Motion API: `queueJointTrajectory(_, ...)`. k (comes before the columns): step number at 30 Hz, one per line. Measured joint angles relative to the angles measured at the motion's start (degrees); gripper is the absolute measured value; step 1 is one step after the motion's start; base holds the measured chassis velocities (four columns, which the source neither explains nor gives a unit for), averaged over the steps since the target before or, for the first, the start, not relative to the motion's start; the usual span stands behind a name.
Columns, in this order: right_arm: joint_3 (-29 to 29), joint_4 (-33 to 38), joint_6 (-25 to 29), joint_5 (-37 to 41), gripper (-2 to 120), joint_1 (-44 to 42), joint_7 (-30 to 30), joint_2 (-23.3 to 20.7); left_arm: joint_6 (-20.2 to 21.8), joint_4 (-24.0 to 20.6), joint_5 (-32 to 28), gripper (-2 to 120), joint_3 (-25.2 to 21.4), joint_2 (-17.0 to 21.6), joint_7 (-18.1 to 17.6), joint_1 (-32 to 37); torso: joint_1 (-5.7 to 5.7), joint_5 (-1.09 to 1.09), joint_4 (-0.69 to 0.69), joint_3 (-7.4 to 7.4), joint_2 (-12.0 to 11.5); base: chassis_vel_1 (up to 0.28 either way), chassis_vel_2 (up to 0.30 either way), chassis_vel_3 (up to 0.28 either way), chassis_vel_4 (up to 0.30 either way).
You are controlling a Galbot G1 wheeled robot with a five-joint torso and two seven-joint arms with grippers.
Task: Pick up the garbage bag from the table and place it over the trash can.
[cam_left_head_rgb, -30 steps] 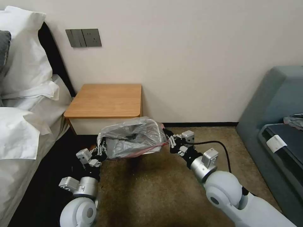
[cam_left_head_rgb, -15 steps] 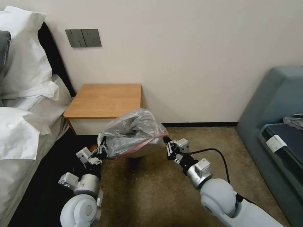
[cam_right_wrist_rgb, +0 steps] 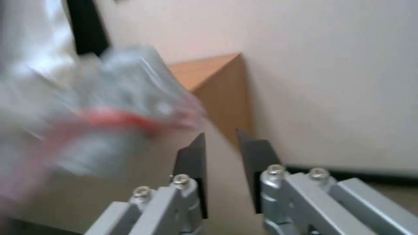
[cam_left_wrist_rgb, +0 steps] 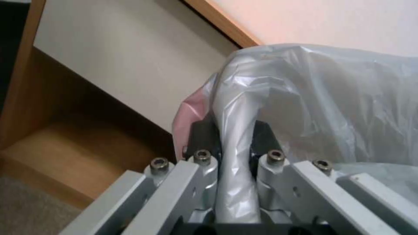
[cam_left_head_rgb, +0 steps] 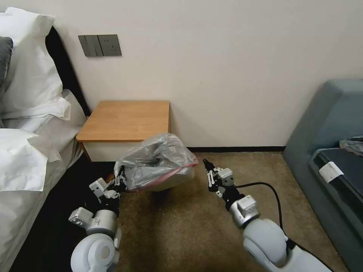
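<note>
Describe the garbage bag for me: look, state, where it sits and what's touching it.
The garbage bag is thin, crinkly, translucent grey-silver plastic with a pinkish-red edge. It is draped over the cream trash can, puffed up on top, in front of the table. The left gripper is shut on a bunched fold at its left side; the left wrist view shows plastic pinched between the pads. The right gripper is open, just clear of its right side.

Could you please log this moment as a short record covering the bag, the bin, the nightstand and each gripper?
garbage bag: draped over the trash can, pinkish-red edge along its front
trash can: on the carpet, in front of the table, mostly covered
table: top bare
left gripper: fingers pinching a fold of bag
right gripper: open, beside the bag, apart from it
</note>
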Motion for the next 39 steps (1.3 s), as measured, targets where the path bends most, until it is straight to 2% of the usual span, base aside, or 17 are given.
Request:
queueJointTrajectory(3,0.2,4.8,-2.9,15.6,37,0.0,5.2,1.7,-0.5,0.2,0.7,5,0.0,0.0,0.5,-0.1,0.00,-0.01,0.00,0.00,0.0,0.000,0.000,0.000,0.000)
queueJointTrajectory(5,0.2,5.3,-3.2,17.8,40,0.2,6.1,2.0,-0.6,0.2,0.8,5,0.0,0.0,0.6,-0.1,0.00,0.00,0.00,0.00,0.0,0.000,0.000,0.000,0.000)
queueJointTrajectory(6,0.2,6.4,-3.9,23.4,46,0.8,8.7,3.0,-0.7,0.2,1.0,5,0.1,0.0,0.8,-0.1,0.00,-0.01,0.01,0.00,0.0,0.000,0.000,0.000,0.000)
queueJointTrajectory(7,0.2,6.7,-4.1,25.7,51,1.0,9.6,3.8,-0.9,0.3,1.2,5,0.2,-0.1,0.9,0.0,0.00,0.00,0.01,0.00,0.0,0.000,0.000,0.000,0.000)
queueJointTrajectory(9,0.2,6.9,-4.3,26.7,55,1.0,10.0,4.4,-0.9,0.3,1.3,5,0.2,-0.1,0.9,0.0,0.00,0.01,0.02,0.00,0.0,0.000,0.000,0.000,0.000)
queueJointTrajectory(11,0.6,7.5,-5.5,25.9,65,-0.1,10.3,5.4,-1.1,0.5,1.5,5,0.2,-0.1,1.0,0.0,0.00,0.01,0.02,0.00,0.0,0.000,0.000,0.000,0.000)
queueJointTrajectory(12,0.6,7.5,-5.5,25.9,65,-0.1,10.3,5.4,-1.1,0.5,1.5,5,0.2,-0.1,1.0,0.0,0.00,0.01,0.02,0.00,0.0,0.000,0.000,0.000,0.000)
queueJointTrajectory(14,2.0,7.4,-8.5,19.9,76,-2.9,9.6,4.7,-1.2,0.8,1.5,5,0.1,-0.2,1.0,-0.1,0.00,0.01,0.01,0.00,0.0,0.000,0.000,0.000,0.000)
queueJointTrajectory(16,3.6,7.0,-9.1,17.8,86,-4.6,8.5,3.7,-1.2,0.8,1.5,5,0.1,-0.2,1.0,-0.3,0.00,0.01,0.01,0.00,0.0,0.000,0.000,0.000,0.000)
queueJointTrajectory(26,4.9,10.6,-8.0,27.4,91,-5.4,9.1,5.9,-1.3,1.1,2.1,5,-0.2,-0.3,1.0,-0.6,0.00,0.01,0.01,0.00,0.0,0.000,0.000,0.000,0.000)
queueJointTrajectory(32,4.8,11.2,-8.1,29.0,92,-5.2,10.1,8.4,-1.5,1.1,2.6,5,-0.2,-0.3,1.1,-0.4,0.00,0.00,0.00,0.00,0.0,0.000,0.000,0.000,0.000)
queueJointTrajectory(39,4.6,7.9,-9.0,28.9,92,-3.2,11.5,11.7,-2.1,0.8,3.7,5,0.0,-0.4,1.7,0.0,0.00,0.00,0.01,0.00,0.0,0.000,0.000,0.000,0.000)
